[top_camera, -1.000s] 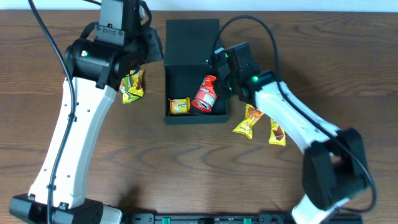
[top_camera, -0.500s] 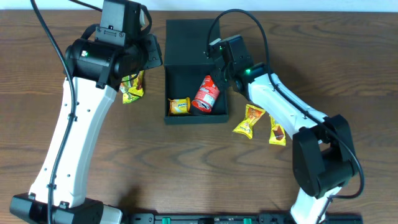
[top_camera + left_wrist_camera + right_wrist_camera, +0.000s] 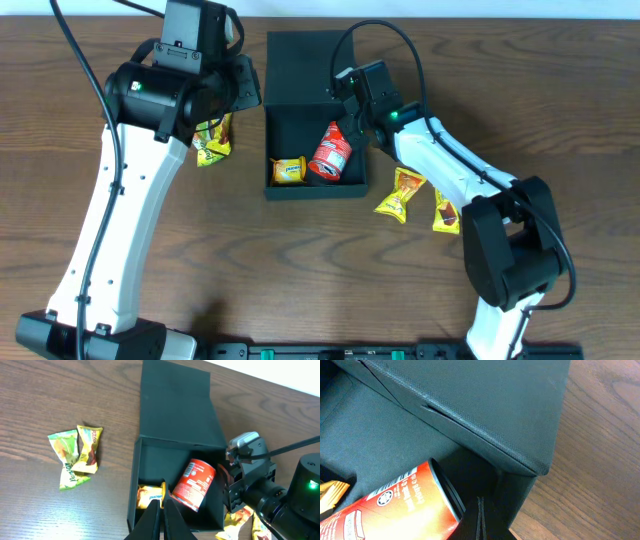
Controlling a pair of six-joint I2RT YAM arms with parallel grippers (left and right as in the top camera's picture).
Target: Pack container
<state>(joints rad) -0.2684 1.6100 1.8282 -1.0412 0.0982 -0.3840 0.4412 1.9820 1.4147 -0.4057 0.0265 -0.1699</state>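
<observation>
The container (image 3: 281,120) is a dark square box, open, with its flap lid (image 3: 308,62) laid back. A red can (image 3: 330,152) and a yellow snack packet (image 3: 289,170) lie inside. My right gripper (image 3: 348,112) is shut and empty at the inside of the box's right wall near the back corner, just beside the can's top (image 3: 385,505); its fingertips (image 3: 480,510) press together. My left gripper (image 3: 243,88) is shut and empty, held high left of the box; in the left wrist view its fingers (image 3: 162,510) point toward the box (image 3: 175,410).
Two green-yellow snack packets (image 3: 212,138) lie on the wooden table left of the box. Two more packets (image 3: 398,195) (image 3: 445,212) lie right of it, under my right arm. The right arm's cable arcs over the box's back right corner.
My right gripper has moved back and left along the box's right wall toward the can's top. The left arm, can and packets have not moved.
</observation>
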